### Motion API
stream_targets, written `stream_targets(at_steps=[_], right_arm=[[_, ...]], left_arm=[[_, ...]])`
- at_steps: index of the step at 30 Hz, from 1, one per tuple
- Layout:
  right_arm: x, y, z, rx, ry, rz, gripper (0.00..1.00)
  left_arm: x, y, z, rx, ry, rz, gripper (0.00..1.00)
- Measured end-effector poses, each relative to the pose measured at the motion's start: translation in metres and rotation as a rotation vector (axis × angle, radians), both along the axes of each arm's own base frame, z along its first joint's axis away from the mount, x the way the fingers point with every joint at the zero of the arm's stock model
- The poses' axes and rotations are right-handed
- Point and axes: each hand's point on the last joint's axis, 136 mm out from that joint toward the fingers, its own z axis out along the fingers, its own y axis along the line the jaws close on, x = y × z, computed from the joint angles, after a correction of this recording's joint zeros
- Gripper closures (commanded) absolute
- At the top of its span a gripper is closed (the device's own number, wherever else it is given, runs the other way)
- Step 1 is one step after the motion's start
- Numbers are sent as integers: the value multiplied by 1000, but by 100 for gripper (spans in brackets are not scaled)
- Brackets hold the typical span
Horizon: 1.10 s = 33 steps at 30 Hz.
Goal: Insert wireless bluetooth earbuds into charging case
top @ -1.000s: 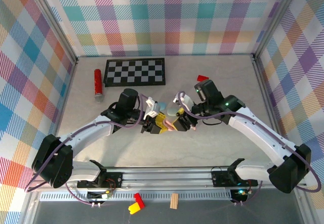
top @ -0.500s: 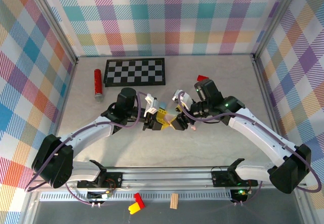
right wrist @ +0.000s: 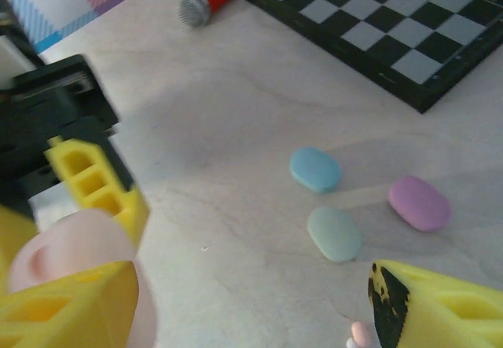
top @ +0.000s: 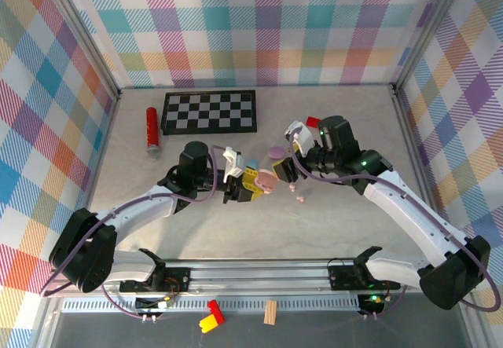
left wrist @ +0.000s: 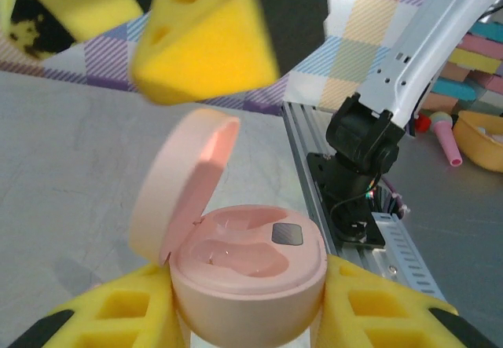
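Two pink earbuds lie loose on the table (top: 236, 230) near its middle, just right of the pink charging case (left wrist: 247, 265). The left gripper (left wrist: 247, 316) clenches the case from both sides with its lid tipped open, presumably to present its two seemingly empty sockets. The right gripper (top: 287, 171) hovers beside it, fingers spread, holding nothing. A blue case (right wrist: 315, 168), green case (right wrist: 335, 234) and purple case (right wrist: 420, 203) rest closed toward the far edge, before a chessboard (top: 209, 111). The tabletop is pale and marbled, and plaid walls (top: 259, 26) enclose it.
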Motion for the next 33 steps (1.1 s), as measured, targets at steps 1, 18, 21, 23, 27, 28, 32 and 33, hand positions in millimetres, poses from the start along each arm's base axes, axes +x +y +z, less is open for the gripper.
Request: stream_targets(at_steps=[1,18,21,23,27,28,32,33], right_arm=[[2,0,-2,-1,5,-10,23],[-13,4,40,204,-7,4,20],[-16,0,32,218,35,-20,20],[-9,-6,27,232,69,-78,21],[19,-42,8,274,158,-302,22],[26,-53,0,281,186,-366,23],[40,-85,-44,281,331,-569,24],[40,-88,-57,268,372,-593,28]], left_arm=[[0,0,1,-7,-3,1,65],[10,2,17,-124,-40,65,65],[16,6,20,-152,-50,105,65],[21,10,22,-175,-60,143,65],[31,19,24,-212,-71,220,65],[33,20,25,-217,-73,233,64],[42,23,30,-236,-78,287,64],[44,24,31,-238,-80,302,64]])
